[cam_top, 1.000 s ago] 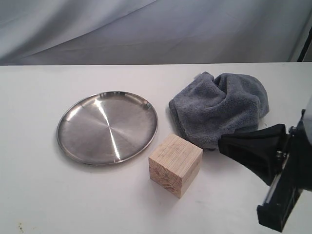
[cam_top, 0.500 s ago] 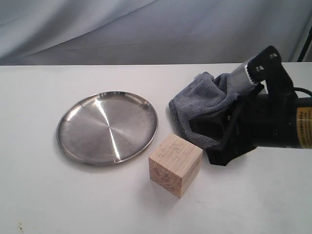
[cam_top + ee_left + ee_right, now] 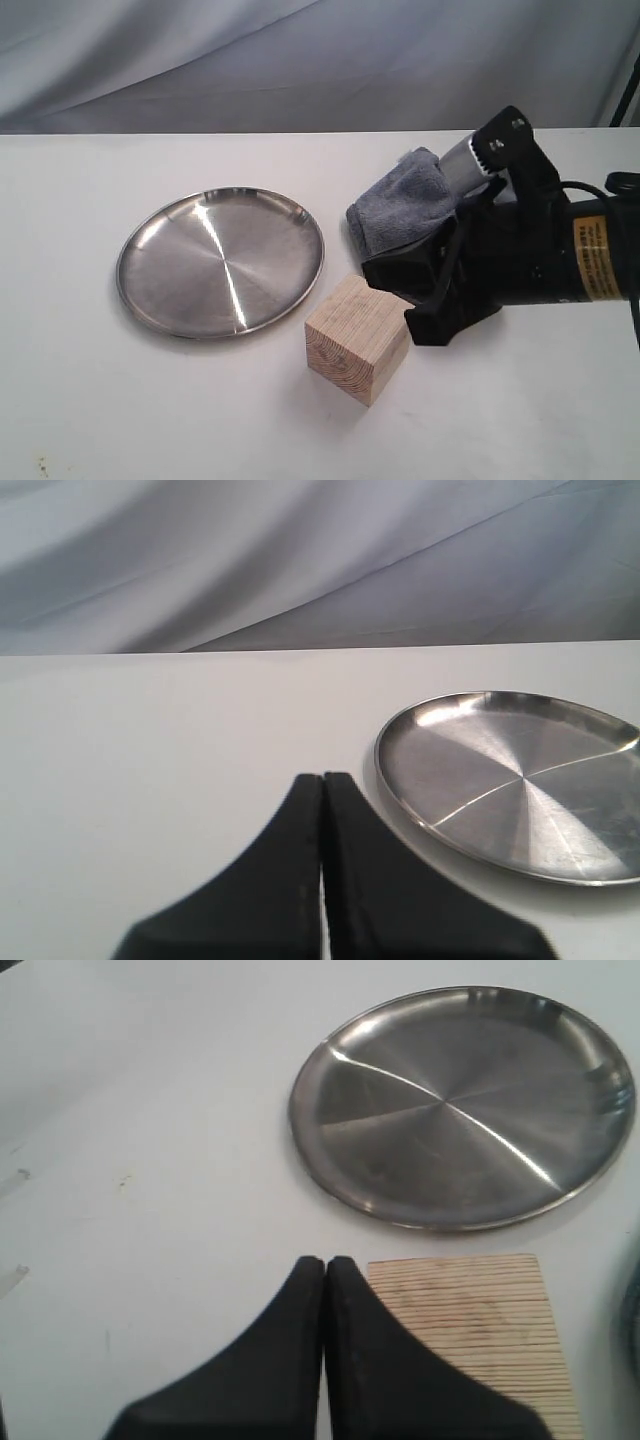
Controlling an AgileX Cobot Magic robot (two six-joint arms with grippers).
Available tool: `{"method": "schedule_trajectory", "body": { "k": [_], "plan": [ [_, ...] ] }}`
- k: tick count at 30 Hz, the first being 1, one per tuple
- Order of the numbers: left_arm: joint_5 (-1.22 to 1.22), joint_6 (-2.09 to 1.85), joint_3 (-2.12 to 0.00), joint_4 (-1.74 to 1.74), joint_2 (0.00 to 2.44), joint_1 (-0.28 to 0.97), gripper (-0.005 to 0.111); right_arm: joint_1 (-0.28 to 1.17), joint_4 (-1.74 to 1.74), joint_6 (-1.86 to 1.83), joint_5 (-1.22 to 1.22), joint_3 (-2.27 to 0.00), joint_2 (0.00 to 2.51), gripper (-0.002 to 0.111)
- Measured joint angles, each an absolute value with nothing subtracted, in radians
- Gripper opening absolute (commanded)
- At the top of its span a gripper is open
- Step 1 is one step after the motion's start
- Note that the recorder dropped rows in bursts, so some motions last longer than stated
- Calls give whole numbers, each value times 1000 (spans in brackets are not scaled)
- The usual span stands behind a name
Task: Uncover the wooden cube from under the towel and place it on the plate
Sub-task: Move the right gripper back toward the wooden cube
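Observation:
The pale wooden cube (image 3: 360,338) stands uncovered on the white table, just in front of and to the right of the shiny silver plate (image 3: 220,262). The blue-grey towel (image 3: 405,205) lies bunched behind the cube, partly hidden by my right arm. My right gripper (image 3: 400,300) is shut and empty, hovering at the cube's far right top edge. In the right wrist view its tips (image 3: 325,1262) sit beside the cube (image 3: 480,1330), with the plate (image 3: 465,1105) beyond. My left gripper (image 3: 322,777) is shut on nothing, near the plate (image 3: 510,780); the exterior view does not show it.
The white table (image 3: 150,400) runs back to a grey cloth backdrop (image 3: 300,60). My right arm's black body with a yellow label (image 3: 590,255) fills the right side, over the towel.
My right arm swung in from the lower right, passed over the towel and has moved left and down to the cube. Cube, plate and towel stay put.

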State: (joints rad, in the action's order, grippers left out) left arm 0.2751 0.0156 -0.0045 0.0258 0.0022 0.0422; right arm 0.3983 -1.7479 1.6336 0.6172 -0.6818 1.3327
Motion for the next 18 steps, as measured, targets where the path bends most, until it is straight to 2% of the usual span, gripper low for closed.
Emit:
{"method": "schedule_trajectory", "body": {
  "k": [12,18],
  "plan": [
    [275,16,-4,26,2,42,0,398,-1748,1634,695,-682,1333,0],
    [275,16,-4,26,2,42,0,398,-1748,1751,598,-682,1333,0]
  ]
}}
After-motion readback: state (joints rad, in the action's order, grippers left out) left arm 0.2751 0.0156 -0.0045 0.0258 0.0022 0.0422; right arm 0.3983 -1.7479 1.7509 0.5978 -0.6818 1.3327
